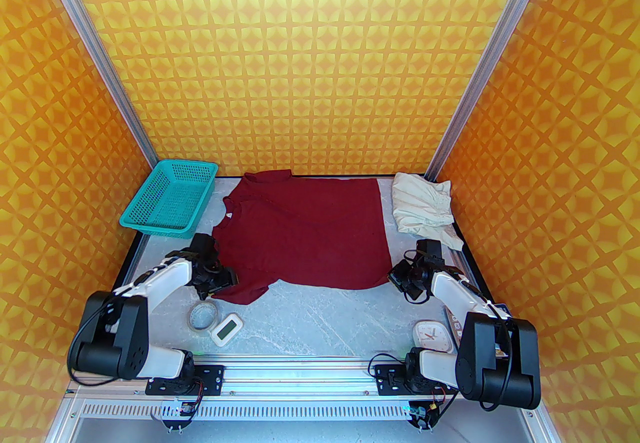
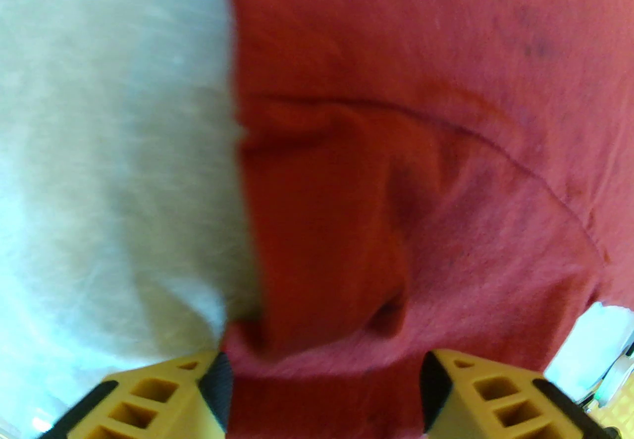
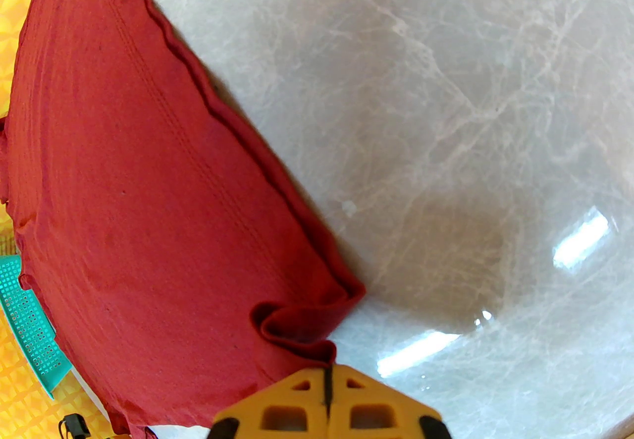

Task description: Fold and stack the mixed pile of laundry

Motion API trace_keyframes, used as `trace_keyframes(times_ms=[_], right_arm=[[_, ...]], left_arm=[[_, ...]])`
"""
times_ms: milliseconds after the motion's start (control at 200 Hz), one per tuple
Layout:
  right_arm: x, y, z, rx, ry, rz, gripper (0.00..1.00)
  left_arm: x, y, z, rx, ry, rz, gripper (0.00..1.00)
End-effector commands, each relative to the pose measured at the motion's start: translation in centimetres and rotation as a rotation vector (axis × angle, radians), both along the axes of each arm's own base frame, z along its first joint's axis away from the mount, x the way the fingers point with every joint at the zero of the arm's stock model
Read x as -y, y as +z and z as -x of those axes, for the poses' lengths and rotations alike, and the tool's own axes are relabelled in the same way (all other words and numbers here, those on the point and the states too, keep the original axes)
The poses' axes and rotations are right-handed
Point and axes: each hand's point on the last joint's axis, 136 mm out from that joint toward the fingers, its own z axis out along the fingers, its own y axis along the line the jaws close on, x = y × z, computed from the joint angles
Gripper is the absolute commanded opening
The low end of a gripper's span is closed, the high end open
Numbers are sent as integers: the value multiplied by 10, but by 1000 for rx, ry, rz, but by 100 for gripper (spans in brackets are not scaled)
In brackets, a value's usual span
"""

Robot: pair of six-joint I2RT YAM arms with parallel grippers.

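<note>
The dark red T-shirt lies spread flat across the middle of the table, its collar toward the left. The cream piece sits crumpled at the back right corner, apart from both arms. My left gripper is at the shirt's near left sleeve. In the left wrist view it stands open, with a rumpled fold of red cloth between and beyond its fingers. My right gripper is at the near right hem corner. In the right wrist view it is shut, pinching the bunched corner of the shirt.
A teal mesh basket stands at the back left. A tape roll and a small white device lie near the front left. A pale clock lies front right. The marble tabletop shows bare in front of the shirt.
</note>
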Motion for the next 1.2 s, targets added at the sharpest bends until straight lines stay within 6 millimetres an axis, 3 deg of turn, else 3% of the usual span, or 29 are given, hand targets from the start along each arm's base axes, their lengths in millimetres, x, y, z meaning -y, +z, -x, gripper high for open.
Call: trace_keyframes(times_ms=[0, 175, 420, 540, 865, 1075, 1195], right_arm=[[-4, 0, -4, 15, 20, -12, 0], [-3, 5, -6, 24, 23, -8, 0], [3, 24, -24, 80, 27, 29, 0], [2, 28, -32, 91, 33, 16, 0], [4, 49, -52, 141, 39, 22, 0], [7, 54, -73, 153, 45, 20, 0], [9, 56, -85, 160, 42, 26, 0]], left_arm=[[11, -3, -8, 23, -21, 9, 44], [15, 28, -23, 138, -5, 36, 0], [35, 105, -55, 388, -32, 165, 0], [39, 129, -68, 444, -37, 180, 0], [44, 161, -104, 514, -32, 196, 0], [41, 163, -143, 522, 12, 200, 0], [35, 155, -165, 509, 47, 197, 0]])
